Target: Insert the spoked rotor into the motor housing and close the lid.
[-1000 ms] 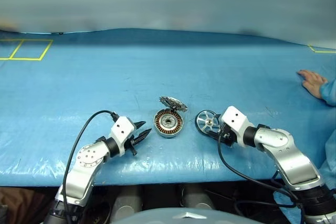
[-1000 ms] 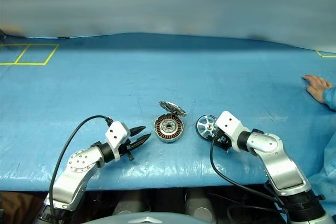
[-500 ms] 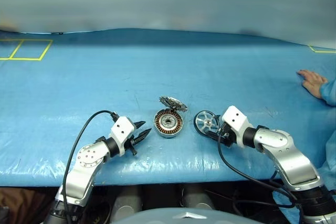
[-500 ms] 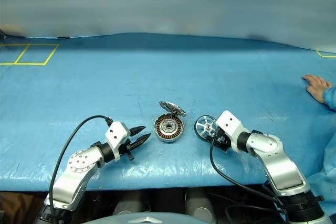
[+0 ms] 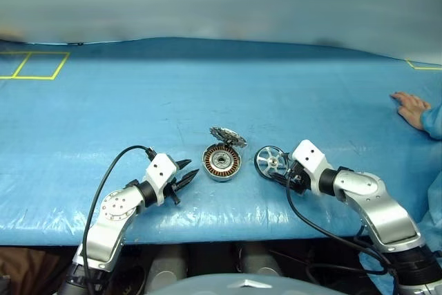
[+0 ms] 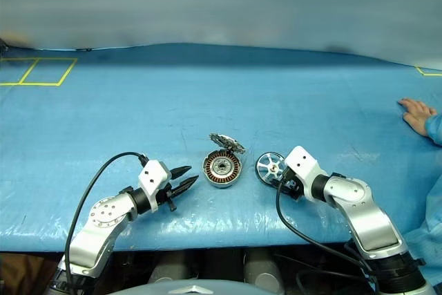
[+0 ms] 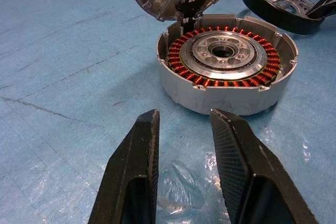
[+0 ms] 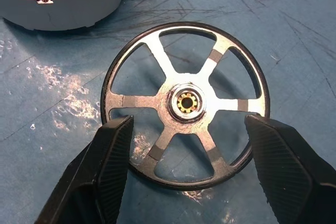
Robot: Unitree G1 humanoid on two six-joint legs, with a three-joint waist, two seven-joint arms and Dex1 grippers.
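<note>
The motor housing (image 5: 221, 163) lies on the blue table cover, its copper windings (image 7: 226, 77) ringing a central hole. Its lid (image 5: 228, 136) stands tilted up at the housing's far edge, ribbed face inward. The spoked rotor (image 8: 186, 103) sits just right of the housing, tilted toward me. My right gripper (image 5: 284, 169) is open across its dark rim, one finger (image 8: 113, 150) on each side. On the housing's left, my left gripper (image 7: 184, 124) points at it, a short gap away, open and empty.
A person's hand (image 5: 411, 107) and blue sleeve (image 5: 433, 121) rest on the table at the far right. Yellow tape squares (image 5: 34, 65) mark the far left corner. The table's front edge (image 5: 221, 229) runs just below both grippers. A black cable (image 5: 110, 170) loops off the left arm.
The right gripper has rolled a little and the rotor in it has shifted slightly left, toward the housing. The left arm, housing and lid have not moved.
</note>
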